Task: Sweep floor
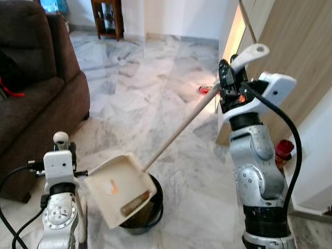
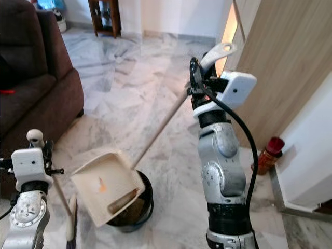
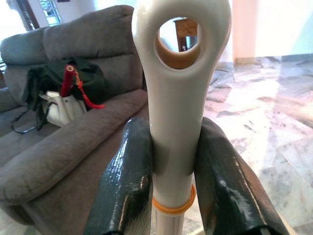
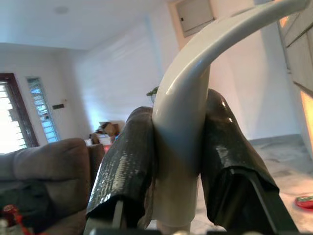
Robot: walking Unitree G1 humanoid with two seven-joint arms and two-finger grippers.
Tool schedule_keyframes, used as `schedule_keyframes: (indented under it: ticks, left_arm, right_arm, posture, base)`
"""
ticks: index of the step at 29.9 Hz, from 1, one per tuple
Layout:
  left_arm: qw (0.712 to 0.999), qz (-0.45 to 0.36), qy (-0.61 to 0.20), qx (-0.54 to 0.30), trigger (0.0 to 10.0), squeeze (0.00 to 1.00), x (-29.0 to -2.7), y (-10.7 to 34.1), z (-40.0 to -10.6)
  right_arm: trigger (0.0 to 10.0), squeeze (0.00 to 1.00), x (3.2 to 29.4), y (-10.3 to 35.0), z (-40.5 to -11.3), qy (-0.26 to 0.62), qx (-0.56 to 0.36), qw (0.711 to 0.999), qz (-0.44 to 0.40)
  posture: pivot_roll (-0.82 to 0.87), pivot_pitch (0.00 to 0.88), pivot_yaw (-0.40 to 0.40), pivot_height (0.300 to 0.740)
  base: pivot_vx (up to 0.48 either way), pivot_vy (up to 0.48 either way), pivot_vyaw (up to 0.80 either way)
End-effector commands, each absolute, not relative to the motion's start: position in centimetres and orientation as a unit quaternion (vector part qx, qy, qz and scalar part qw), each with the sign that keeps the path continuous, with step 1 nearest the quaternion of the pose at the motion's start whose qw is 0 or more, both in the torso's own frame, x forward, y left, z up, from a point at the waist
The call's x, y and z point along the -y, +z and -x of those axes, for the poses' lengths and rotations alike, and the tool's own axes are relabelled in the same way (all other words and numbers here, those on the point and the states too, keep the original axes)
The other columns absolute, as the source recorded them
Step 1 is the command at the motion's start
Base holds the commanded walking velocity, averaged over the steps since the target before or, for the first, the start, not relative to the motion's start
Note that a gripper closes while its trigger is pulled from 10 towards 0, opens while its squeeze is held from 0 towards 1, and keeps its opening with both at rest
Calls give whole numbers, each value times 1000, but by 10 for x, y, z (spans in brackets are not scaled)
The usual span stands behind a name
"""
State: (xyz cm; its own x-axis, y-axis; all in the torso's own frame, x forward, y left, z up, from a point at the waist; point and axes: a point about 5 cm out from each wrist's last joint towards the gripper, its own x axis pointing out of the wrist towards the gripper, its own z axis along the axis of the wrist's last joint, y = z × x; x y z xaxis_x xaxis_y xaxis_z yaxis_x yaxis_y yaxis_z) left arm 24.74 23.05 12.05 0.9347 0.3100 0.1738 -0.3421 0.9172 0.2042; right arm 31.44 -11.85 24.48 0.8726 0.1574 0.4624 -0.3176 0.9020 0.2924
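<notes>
Right wrist view: right hand [image 4: 178, 161] clamped the dustpan handle [image 1: 181, 128], pan tipped over the bin [image 1: 142, 215]. Left hand [image 3: 173, 161] gripped the broom handle [image 3: 178, 88]. Both seemed light, rigid, slick plastic; I'd grip near the ends.

My head cameras look forward and down from standing height, both sharing the grey-veined marble floor [image 1: 155, 88], the brown fabric sofa [image 1: 36, 93] and the tilted cream plastic dustpan [image 2: 106, 187]. My left wrist camera stares close along its fingers toward that sofa. My right wrist camera faces up toward a white wall [image 4: 112, 83], across the room.
</notes>
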Motion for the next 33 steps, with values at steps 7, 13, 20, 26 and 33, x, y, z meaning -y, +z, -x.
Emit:
schedule_keyframes:
  ticks: [7,13,20,26,33]
  left_arm:
    - [975,-119,164,87,10000,0,-230,126,-248]
    - [976,-120,162,87,10000,0,-230,126,-248]
    - [976,-121,159,86,10000,0,-228,124,-247]
    - [976,-123,159,83,10000,0,-228,123,-246]
    - [976,-124,162,81,10000,0,-228,121,-245]
  right_arm:
    - [10000,0,94,272,-303,207,273,917,-205]
    - [10000,0,71,279,-294,284,286,889,-216]
    - [10000,0,49,283,-286,341,292,865,-224]
    - [10000,0,41,288,-283,362,315,852,-208]
    - [10000,0,35,287,-283,366,311,853,-203]
  posture:
    - [9,0,-12,740]
    - [10,0,-13,740]
    - [15,0,-18,740]
    - [16,0,-22,740]
    - [18,0,-24,740]
  base:
    - [0,0,0]
    - [0,0,0]
    - [0,0,0]
    - [0,0,0]
    - [0,0,0]
